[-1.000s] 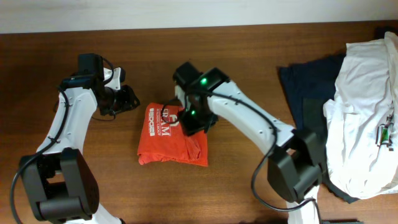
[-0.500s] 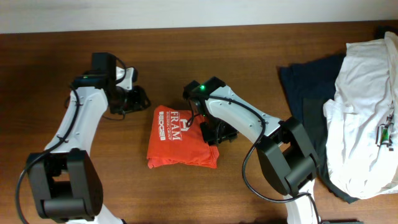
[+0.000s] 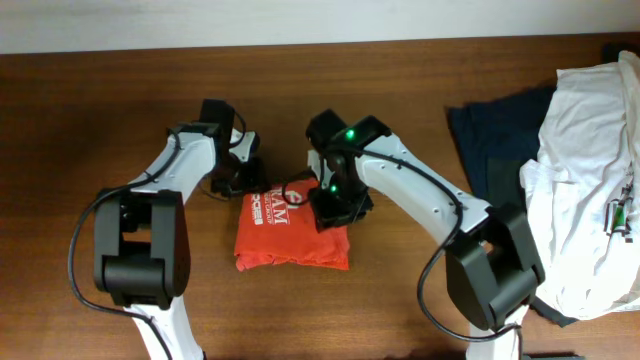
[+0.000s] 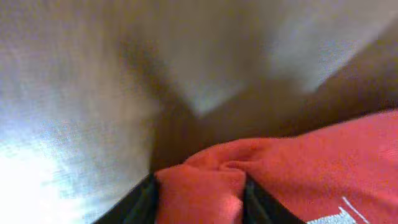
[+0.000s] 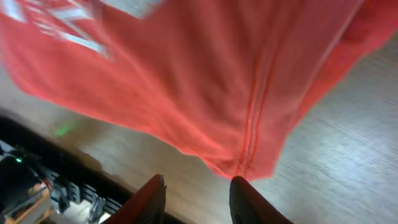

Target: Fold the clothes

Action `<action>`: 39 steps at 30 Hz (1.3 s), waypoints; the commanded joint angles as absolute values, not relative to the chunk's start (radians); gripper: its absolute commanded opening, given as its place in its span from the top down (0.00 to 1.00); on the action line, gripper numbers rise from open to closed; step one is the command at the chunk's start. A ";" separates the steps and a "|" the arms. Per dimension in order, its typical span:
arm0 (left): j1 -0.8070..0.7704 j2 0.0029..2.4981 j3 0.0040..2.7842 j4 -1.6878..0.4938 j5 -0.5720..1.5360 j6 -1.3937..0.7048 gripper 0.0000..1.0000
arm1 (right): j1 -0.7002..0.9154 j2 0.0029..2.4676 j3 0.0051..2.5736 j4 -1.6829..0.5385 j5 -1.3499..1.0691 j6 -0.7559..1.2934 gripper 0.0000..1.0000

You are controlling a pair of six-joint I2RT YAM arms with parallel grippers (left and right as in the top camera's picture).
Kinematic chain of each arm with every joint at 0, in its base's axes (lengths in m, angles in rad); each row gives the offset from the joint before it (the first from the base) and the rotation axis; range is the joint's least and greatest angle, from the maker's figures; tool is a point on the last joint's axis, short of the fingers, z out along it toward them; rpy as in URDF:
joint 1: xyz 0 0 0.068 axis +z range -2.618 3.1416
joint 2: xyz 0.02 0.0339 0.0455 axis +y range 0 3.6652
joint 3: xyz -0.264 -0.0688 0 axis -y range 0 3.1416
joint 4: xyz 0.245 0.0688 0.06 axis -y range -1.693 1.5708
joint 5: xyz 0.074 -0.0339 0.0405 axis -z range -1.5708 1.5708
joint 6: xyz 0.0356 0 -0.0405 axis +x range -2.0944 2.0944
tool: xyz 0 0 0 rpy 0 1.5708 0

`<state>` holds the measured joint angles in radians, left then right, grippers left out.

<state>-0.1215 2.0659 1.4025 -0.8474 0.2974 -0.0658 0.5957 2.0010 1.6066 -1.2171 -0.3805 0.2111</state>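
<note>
The orange-red T-shirt (image 3: pixel 292 240) lies folded into a small block on the wooden table, white lettering facing up. My left gripper (image 3: pixel 247 182) is at its upper left corner. In the left wrist view my left gripper (image 4: pixel 199 196) is closing on a bunched fold of the T-shirt (image 4: pixel 323 155). My right gripper (image 3: pixel 336 206) hovers over the block's upper right part. In the right wrist view my right gripper (image 5: pixel 198 186) is open and empty, and the T-shirt's hem (image 5: pixel 205 81) lies just ahead of its fingertips.
A white garment (image 3: pixel 590 190) lies heaped at the right edge of the table. A dark navy garment (image 3: pixel 488 140) lies partly under it. Bare wooden table (image 3: pixel 120 120) surrounds the shirt.
My left gripper has moved right to the shirt's upper left corner and is closing on the fabric. My right gripper has shifted back over the shirt's upper right. The shirt has slid slightly right.
</note>
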 commanded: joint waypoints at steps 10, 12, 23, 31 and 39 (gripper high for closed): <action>-0.043 2.122 1.394 -1.241 0.162 -0.111 0.69 | 0.503 2.016 1.314 -0.736 -0.083 0.191 0.49; -0.043 2.120 1.394 -1.241 0.186 -0.111 0.70 | 0.439 2.016 1.366 -0.707 -0.080 0.190 0.46; -0.045 1.972 1.456 -0.807 0.681 0.125 0.20 | 0.363 1.929 1.879 -1.282 -0.028 0.088 0.39; -0.123 2.190 1.456 -0.762 0.861 0.287 0.19 | 0.358 1.891 1.901 -1.351 -0.028 0.085 0.38; -0.174 2.269 1.473 -0.741 0.865 0.285 1.00 | 0.351 1.891 1.901 -1.378 -0.001 0.085 0.38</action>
